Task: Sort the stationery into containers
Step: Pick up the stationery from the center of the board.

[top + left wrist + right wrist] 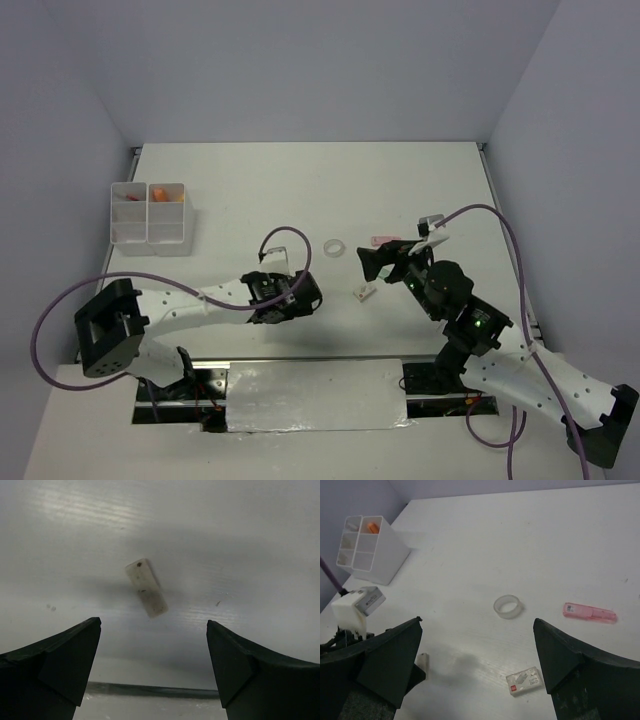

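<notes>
Left gripper (153, 625) was seen spread wide. White eraser (146, 587) was found at its 12 o'clock, long axis 11-to-5. Left arm was judged nearer; right gripper (477, 621) also spread.

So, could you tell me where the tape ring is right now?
In the top view, the tape ring lies near the centre, just left of the pink item and beyond the clear eraser.

Nothing readable; the label on the clear packet (524, 681) is blurred.
</notes>
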Controlling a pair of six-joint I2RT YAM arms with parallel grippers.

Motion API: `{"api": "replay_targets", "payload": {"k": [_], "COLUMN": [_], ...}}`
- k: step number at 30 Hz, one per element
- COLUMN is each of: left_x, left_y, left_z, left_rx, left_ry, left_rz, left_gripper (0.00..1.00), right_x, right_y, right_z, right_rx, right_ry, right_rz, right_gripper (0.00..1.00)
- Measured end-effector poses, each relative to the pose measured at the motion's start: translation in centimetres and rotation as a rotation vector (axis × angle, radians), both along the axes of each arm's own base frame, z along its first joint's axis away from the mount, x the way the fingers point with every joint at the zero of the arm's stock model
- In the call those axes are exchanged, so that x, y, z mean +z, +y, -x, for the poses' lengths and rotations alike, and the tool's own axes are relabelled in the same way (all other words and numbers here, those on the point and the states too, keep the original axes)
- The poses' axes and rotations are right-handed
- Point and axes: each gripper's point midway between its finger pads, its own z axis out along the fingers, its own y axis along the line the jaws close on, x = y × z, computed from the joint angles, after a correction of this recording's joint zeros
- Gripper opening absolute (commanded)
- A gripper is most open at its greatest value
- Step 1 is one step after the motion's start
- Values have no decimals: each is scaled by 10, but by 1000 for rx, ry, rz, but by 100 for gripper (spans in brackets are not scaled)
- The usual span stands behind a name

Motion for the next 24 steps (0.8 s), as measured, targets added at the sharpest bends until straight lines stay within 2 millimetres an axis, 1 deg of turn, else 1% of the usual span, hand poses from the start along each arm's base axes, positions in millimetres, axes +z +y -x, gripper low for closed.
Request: {"api": "replay_targets", "payload": {"k": [2,4,9,11,14,19,22,24], "left_x": [-2,-6,-22,-25,-24,-28,-38,-46], "left_y": [-1,-3,2,4,5,11,11,11], "left_z": [7,9,7,5,-2,-22,-23,-21], "left_rx": [101,166,274,299,322,376,376,359], "left_ry": [3,0,-11,-20,-38,-39,-22,-8], "left_rz": [-10,-15,-56,-60,-49,-17,-16,-29], "left_gripper": [98,98,92,90,87,83,77,70], "right_x": [1,3,6,6,6,6,6,6], "right_y": [-2,-3,-2,-2,0,2,3,3], "right_z": [0,0,1,2,2,3,3,4], "right_rx": [-7,-11,-3,3,13,27,28,29], "right_ry": [-4,-8,-16,-17,-17,-15,-16,-16], "right_rz": [-4,-8,-16,-18,-17,-15,-15,-15], "right_gripper": [100,100,100,100,100,100,100,100]}}
